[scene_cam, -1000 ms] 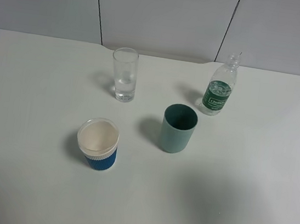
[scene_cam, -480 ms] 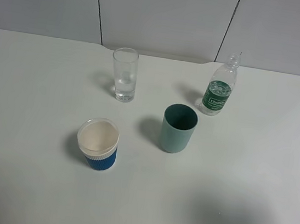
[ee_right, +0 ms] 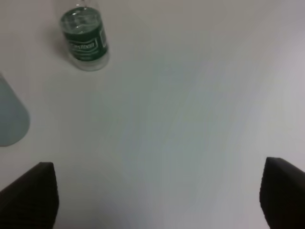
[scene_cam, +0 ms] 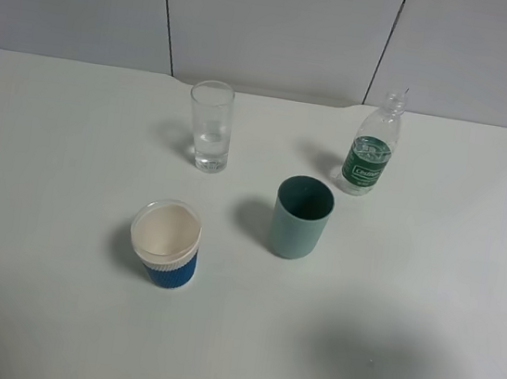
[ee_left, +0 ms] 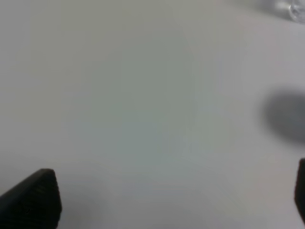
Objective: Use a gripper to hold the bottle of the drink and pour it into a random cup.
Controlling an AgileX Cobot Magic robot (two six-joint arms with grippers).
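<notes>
- Four things stand on the white surface (scene_cam: 44,218), all in the places they had a second ago: nothing among them has shifted.
- My bottle (scene_cam: 372,151) stands upright at the far right of the surface, green label facing the camera, touched by nothing.
- My glass (scene_cam: 210,126) stands upright at the far middle, well apart from the bottle; whether it holds liquid I cannot tell.
- My teal cup (scene_cam: 301,217) sits between them and nearer the camera; a blue ribbed cup (scene_cam: 165,242) with a white rim sits nearer still, to its left.
- One difference from the earlier frames: the soft shadow on the near right of the surface has grown a little darker and broader.
- Neither arm shows in the high view.
- My right fingers (ee_right: 33,195) are spread wide, holding nothing, above bare surface; in that wrist view the bottle (ee_right: 85,39) lies well ahead of them and the teal cup (ee_right: 12,119) shows at the edge.
- My left fingers (ee_left: 33,198) are also spread apart and empty, over bare surface, with only a blurred dark shadow near them.
</notes>
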